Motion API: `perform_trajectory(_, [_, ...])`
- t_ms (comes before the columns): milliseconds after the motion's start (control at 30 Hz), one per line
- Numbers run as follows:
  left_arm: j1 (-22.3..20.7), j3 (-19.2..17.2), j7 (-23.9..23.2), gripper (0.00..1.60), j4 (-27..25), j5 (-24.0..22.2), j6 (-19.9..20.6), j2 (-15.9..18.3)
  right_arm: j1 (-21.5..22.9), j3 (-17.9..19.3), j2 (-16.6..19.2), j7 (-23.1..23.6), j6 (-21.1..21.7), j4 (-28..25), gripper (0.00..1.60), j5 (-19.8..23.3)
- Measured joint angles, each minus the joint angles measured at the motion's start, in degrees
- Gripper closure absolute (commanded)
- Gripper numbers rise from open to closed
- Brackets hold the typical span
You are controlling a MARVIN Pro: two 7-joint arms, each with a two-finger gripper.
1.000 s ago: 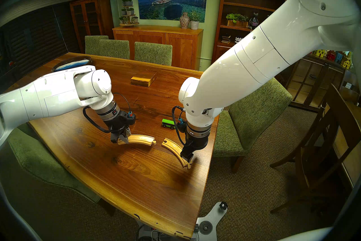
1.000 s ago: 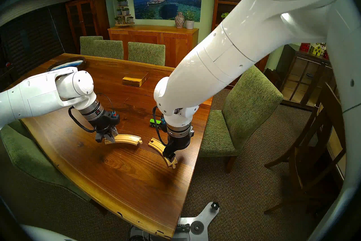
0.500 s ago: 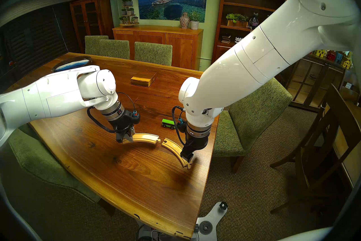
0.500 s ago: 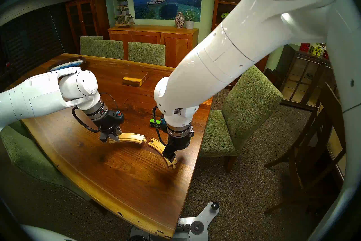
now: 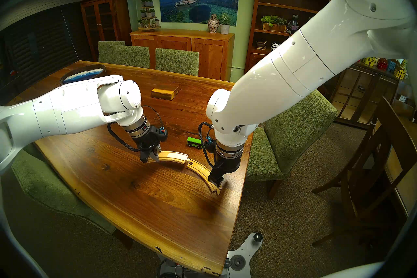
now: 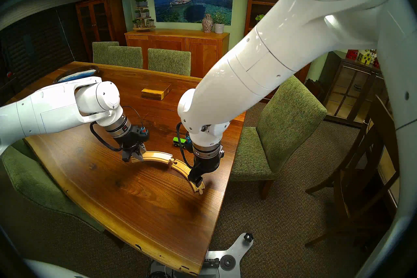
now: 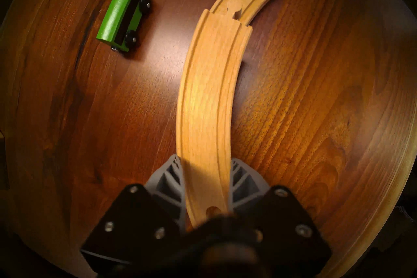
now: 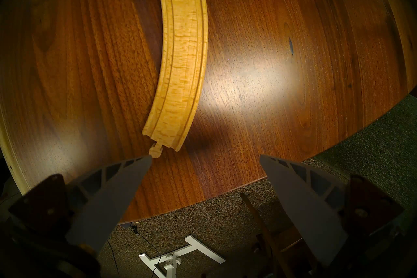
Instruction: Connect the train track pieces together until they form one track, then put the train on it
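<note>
While the right gripper is held over the near end of one track piece, its fingers are spread wide and nothing is held between them. This near piece lies flat on the table, close to the table's near right edge, with its peg by the left fingertip and its socket at the far end.

A little farther off, the other track piece is pinched at its socket end by the left gripper, whose jaws are closed snugly on its two sides. Its peg end is lifted above the near piece and is seen right over the socket, but it is not yet pushed down in, so the join is not finished.

Farther back, the train is left standing on the table beside the two pieces, not on any track. The join must be pressed home first, and then the train must be set on top.

Compared with a second ago, the gap between the two pieces is closed, because the held piece has been carried over. The near piece and the train are not moved.
</note>
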Motion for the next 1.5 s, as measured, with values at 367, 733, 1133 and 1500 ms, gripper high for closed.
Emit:
perform_trajectory(367, [0.4,0.1,0.6,1.6,0.4,1.1,-1.1,-1.5,0.0,0.0,0.0,0.0,0.0,0.0,0.0,0.0])
perform_trajectory(733, [1.0,0.3,1.9,1.6,1.0,2.4,-2.0,-2.3,0.0,0.0,0.0,0.0,0.0,0.0,0.0,0.0])
perform_trajectory(1133, [1.6,0.2,2.3,1.6,2.2,2.3,-3.5,-2.4,0.0,0.0,0.0,0.0,0.0,0.0,0.0,0.0])
perform_trajectory(1500, [1.0,-1.4,-1.7,0.0,1.7,-0.8,-5.3,-0.8,0.0,0.0,0.0,0.0,0.0,0.0,0.0,0.0])
